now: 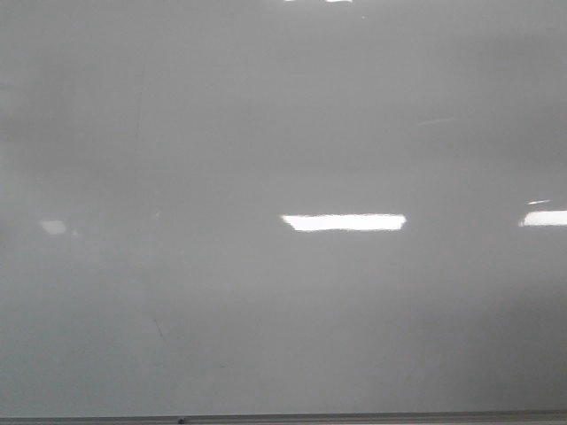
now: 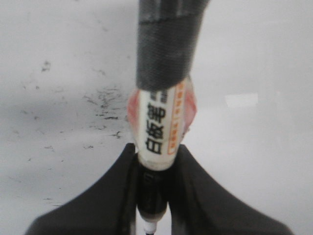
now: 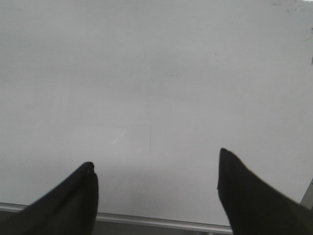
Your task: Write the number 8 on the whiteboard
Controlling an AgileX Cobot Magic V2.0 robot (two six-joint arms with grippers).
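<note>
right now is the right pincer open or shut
Open: in the right wrist view the right pincer has its two black fingers wide apart, holding nothing.

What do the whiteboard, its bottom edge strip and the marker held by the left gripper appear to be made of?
The whiteboard looks like a glossy coated panel, grey-white: it mirrors ceiling lights sharply and shows faint scratches. Its edge strip seems metal, likely aluminium, thin and dull silver. The marker, clamped in the left gripper, looks like plastic with a printed label; dark, matte tape or fabric wraps its upper part.
</note>
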